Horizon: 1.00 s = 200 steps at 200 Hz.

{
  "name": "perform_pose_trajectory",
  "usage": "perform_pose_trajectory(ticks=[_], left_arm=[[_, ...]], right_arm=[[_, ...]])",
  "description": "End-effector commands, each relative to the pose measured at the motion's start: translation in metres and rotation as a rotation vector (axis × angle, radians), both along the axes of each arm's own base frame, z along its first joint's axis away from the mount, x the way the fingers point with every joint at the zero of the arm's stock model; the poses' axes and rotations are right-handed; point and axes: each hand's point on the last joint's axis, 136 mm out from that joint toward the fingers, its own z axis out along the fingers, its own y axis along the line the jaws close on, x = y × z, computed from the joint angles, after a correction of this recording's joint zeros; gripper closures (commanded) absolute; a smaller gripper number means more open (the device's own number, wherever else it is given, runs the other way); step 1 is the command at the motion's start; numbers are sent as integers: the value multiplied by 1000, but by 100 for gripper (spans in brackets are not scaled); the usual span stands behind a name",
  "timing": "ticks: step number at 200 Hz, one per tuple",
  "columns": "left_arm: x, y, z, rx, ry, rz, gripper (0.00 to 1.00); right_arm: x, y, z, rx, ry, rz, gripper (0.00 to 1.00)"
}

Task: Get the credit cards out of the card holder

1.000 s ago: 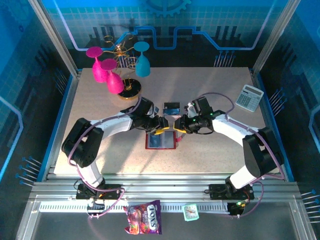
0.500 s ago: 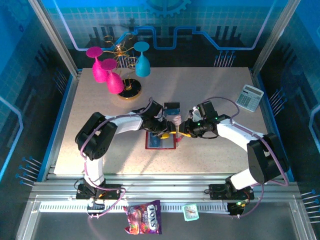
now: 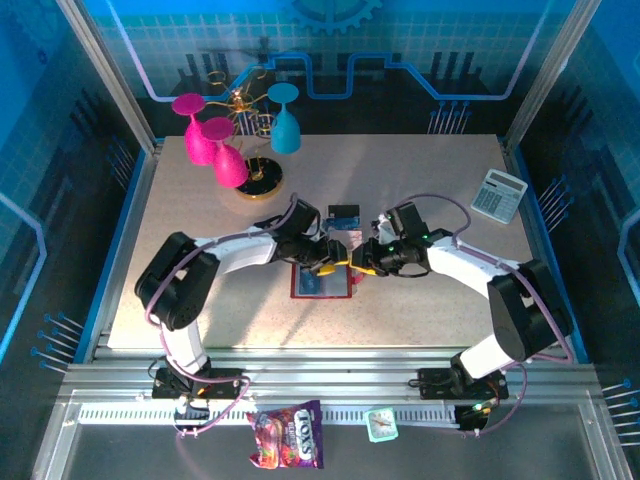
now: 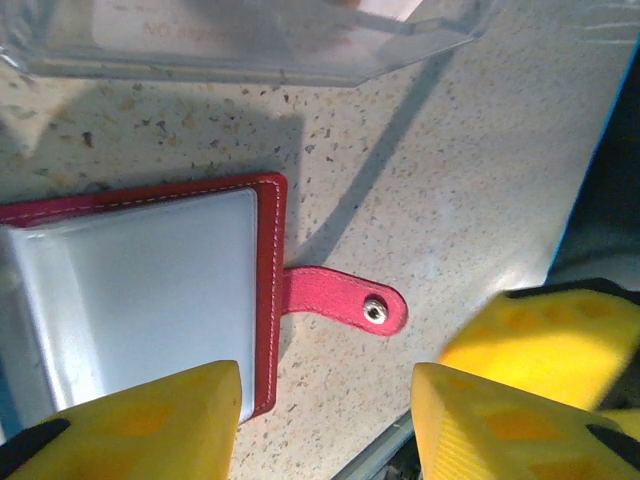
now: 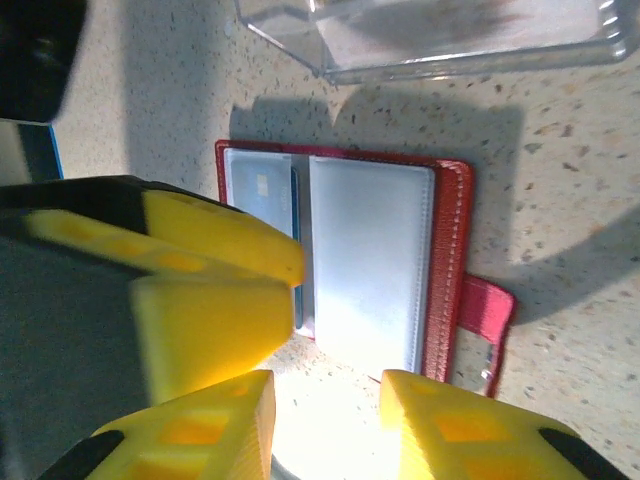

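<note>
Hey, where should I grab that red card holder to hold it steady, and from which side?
Probably the snap tab: the card holder lies open and flat on the table, so its body offers little to pinch, while the tab juts out sideways over bare surface. Come from above on the tab's side, closing across its width.

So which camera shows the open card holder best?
Right wrist: nearly the whole card holder lies open, the right grey pocket and the snap tab clear, the left pocket partly hidden by the other gripper's fingers. Left wrist catches one pocket and the tab; top external has it small and partly covered.
</note>
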Motion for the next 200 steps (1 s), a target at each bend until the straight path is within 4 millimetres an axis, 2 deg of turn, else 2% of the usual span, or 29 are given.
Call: perform_pose_trajectory(ticks=[1,4,9,28,58,88,114,160,200], left_arm=[[0,19,4,0,-22,50,51],[1,21,4,-3,-23,56,51],[0,26,4,-3,-20,66,51],[-3,43,1,-3,-17,106,52],[-11,64,-4,8,-5,148,53],[-16,78,-12,19,13,178,58],[-19,83,-19,21,30,187,62],[-22,85,-35,22,68,189,78],[-25,89,-41,48,72,178,82]], right_arm=[[1,16,-3,16,16,19,65],[0,17,-4,15,22,21,65],[6,24,3,28,2,27,65],[6,39,1,40,10,54,66],[7,59,-9,39,39,83,66],[10,76,-21,30,61,105,67],[8,86,-30,23,81,125,68],[4,92,-42,11,107,132,71],[3,98,-47,16,116,140,74]])
